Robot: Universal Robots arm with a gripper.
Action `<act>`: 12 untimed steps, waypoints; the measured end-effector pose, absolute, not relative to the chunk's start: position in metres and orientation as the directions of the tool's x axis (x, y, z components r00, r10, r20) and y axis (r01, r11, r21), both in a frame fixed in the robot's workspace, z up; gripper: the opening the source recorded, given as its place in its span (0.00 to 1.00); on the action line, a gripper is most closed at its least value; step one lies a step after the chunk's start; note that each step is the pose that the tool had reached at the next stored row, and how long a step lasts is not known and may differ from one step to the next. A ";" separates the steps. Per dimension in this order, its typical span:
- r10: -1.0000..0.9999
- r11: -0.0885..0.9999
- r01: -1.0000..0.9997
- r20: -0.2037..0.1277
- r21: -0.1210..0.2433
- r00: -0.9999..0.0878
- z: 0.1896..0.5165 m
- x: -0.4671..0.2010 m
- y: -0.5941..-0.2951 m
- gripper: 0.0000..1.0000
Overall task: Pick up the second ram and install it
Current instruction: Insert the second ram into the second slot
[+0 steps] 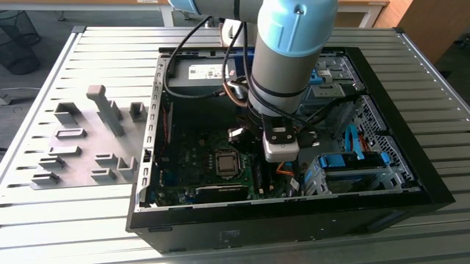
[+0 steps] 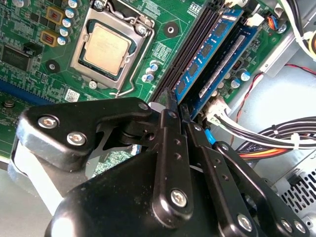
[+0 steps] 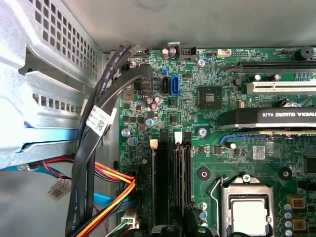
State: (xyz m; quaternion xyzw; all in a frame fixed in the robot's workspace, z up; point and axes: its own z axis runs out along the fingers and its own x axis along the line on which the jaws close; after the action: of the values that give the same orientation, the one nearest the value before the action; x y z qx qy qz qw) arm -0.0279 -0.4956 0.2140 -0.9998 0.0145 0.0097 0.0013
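I am reaching down into the open computer case [image 1: 411,165], my gripper [image 2: 177,109] hanging over the memory slots beside the processor socket [image 2: 105,45]. My fingers [image 2: 168,140] are closed on the second ram. The second ram [image 2: 206,49] is sitting in its slot on the green motherboard [image 3: 217,74], between my fingertips

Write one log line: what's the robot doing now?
pincer: shut on the second ram, above the memory slots | second ram: seated in slot | location: inside computer case
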 end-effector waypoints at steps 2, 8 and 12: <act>-0.029 -1.000 -0.029 -0.020 -0.002 0.999 0.214 -0.028 -0.496 0.14; -0.026 -1.000 -0.026 -0.020 -0.002 0.999 0.214 -0.027 -0.495 0.14; -0.023 -1.000 -0.023 -0.020 -0.001 1.000 0.214 -0.027 -0.495 0.14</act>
State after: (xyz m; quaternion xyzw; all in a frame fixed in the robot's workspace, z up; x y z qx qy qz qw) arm -0.0273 -0.4951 0.2138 -0.9999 0.0114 0.0098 0.0008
